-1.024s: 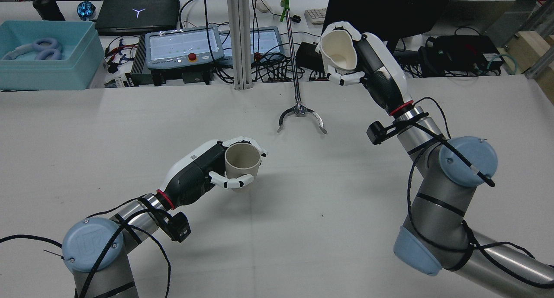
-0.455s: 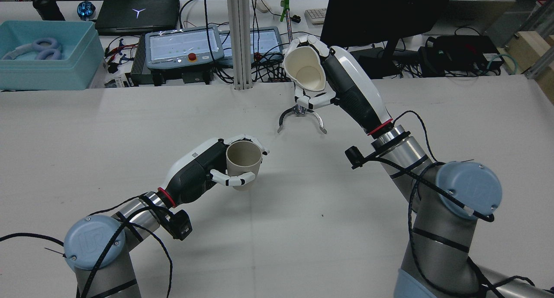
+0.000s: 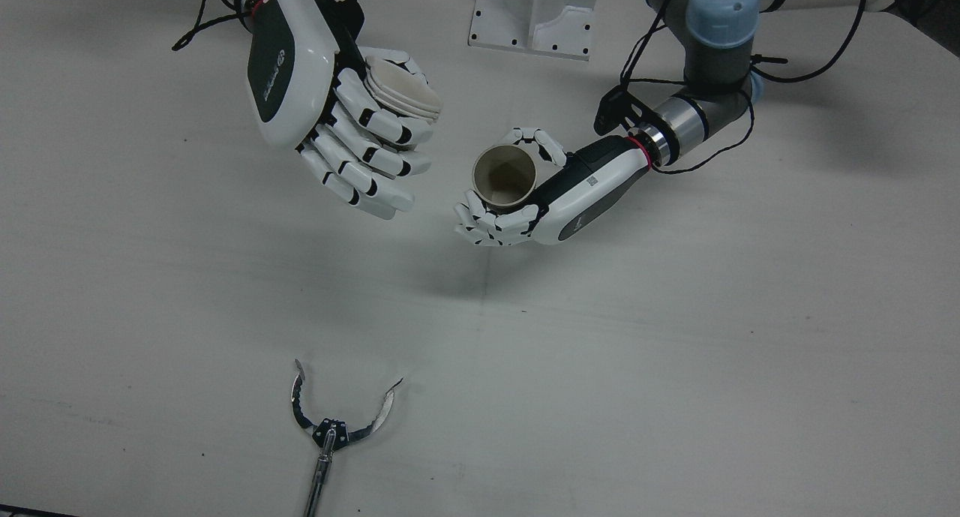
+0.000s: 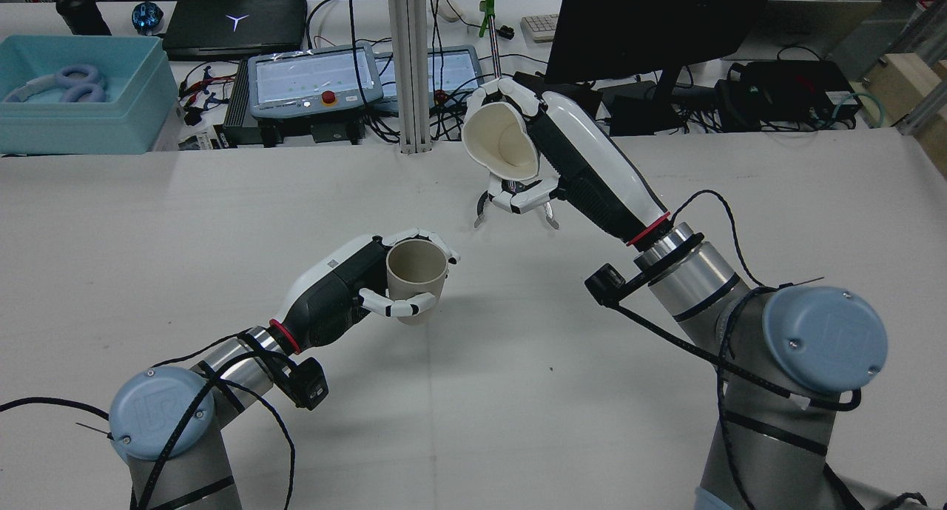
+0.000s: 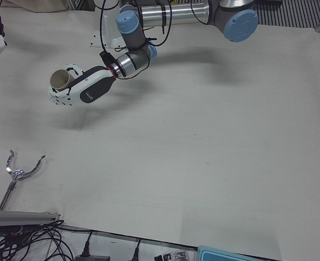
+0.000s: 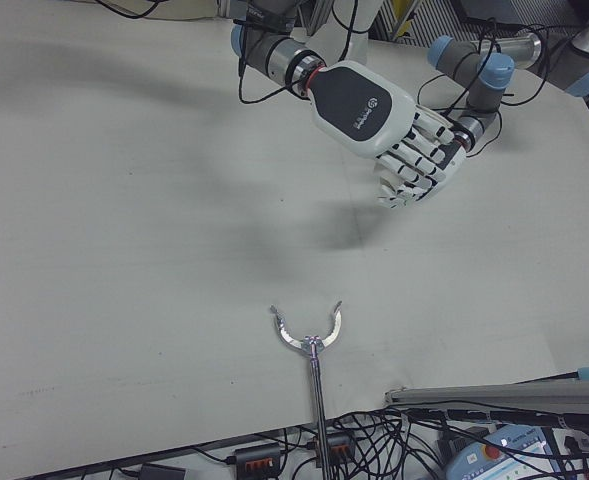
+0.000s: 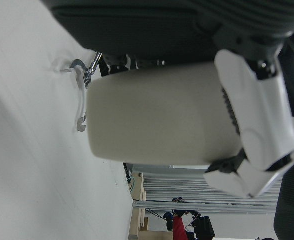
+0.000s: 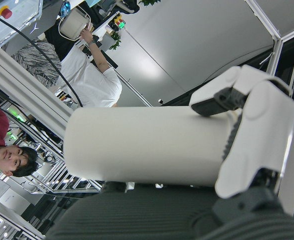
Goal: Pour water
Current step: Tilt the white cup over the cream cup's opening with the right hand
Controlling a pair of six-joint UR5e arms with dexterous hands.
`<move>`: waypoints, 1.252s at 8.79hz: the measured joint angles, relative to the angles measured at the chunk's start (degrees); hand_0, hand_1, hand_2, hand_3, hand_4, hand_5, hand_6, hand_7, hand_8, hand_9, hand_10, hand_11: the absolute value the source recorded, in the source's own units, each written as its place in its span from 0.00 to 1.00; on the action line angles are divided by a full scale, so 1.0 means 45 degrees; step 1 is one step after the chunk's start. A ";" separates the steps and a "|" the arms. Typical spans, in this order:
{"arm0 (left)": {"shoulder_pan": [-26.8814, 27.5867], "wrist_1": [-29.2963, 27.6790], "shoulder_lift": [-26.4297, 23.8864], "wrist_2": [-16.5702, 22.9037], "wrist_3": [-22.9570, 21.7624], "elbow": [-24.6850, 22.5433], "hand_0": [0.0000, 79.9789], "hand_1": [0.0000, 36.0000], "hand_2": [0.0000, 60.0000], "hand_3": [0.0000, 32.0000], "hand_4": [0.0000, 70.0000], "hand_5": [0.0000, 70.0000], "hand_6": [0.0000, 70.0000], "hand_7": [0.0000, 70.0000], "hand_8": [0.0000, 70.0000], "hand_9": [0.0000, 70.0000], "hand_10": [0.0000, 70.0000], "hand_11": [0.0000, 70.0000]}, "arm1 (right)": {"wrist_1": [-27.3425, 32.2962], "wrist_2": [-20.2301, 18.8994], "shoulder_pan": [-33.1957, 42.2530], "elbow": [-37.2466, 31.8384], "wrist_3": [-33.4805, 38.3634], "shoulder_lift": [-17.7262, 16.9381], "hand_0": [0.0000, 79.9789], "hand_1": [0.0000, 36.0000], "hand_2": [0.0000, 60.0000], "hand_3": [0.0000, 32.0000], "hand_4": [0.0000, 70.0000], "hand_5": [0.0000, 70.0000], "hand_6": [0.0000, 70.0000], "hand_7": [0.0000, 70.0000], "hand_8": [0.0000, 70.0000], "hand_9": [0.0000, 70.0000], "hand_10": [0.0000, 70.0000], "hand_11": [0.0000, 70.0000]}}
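The left hand (image 4: 348,288) has its fingers wrapped round a tan cup (image 4: 416,277), holding it upright well above the white table (image 4: 518,391), mouth up; in the front view the inside of this cup (image 3: 505,175) looks bare and dry, with no liquid to be seen. The right hand (image 4: 562,158) is closed round a cream-white cup (image 4: 501,141), raised well above the table and tipped over so that its mouth faces the rear camera and partly up; its inner wall and bottom show plainly and nothing is in it either. In the rear view the white cup hangs at about 1 o'clock from the tan cup, higher and apart from it, not touching. In the front view only stacked rim edges of the white cup (image 3: 401,89) show past the curled fingers of the right hand (image 3: 330,104), at roughly 10 o'clock from the tan cup. A metal reacher claw (image 3: 330,427) lies on the table with its prongs spread, at about 7 o'clock from the tan cup in the front view, well apart from both hands. On the far bench in the rear view, a light blue bin (image 4: 81,95) holds scissors with pale lilac handles (image 4: 63,84).
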 measured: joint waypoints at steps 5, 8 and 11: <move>-0.0115 0.0110 -0.0094 0.0039 -0.0039 -0.0082 0.58 0.57 0.89 0.00 0.36 0.73 0.36 0.49 0.25 0.38 0.25 0.37 | -0.1450 -0.1156 -0.0205 0.0448 -0.2588 0.0692 0.64 0.96 1.00 0.00 0.19 0.92 0.37 0.53 0.20 0.30 0.16 0.27; -0.0314 0.0120 -0.0103 0.0081 -0.0071 -0.0155 0.58 0.58 0.89 0.00 0.36 0.73 0.36 0.49 0.25 0.38 0.25 0.37 | -0.3015 -0.1898 -0.0059 0.1252 -0.3482 0.0717 0.64 0.95 1.00 0.00 0.20 0.91 0.36 0.51 0.18 0.28 0.14 0.24; -0.0375 0.0169 -0.0122 0.0086 -0.0079 -0.0203 0.58 0.57 0.89 0.00 0.35 0.73 0.36 0.49 0.25 0.37 0.25 0.37 | -0.3624 -0.2292 0.0846 0.1335 -0.3582 0.0636 0.63 0.91 1.00 0.00 0.19 0.90 0.36 0.51 0.19 0.30 0.16 0.26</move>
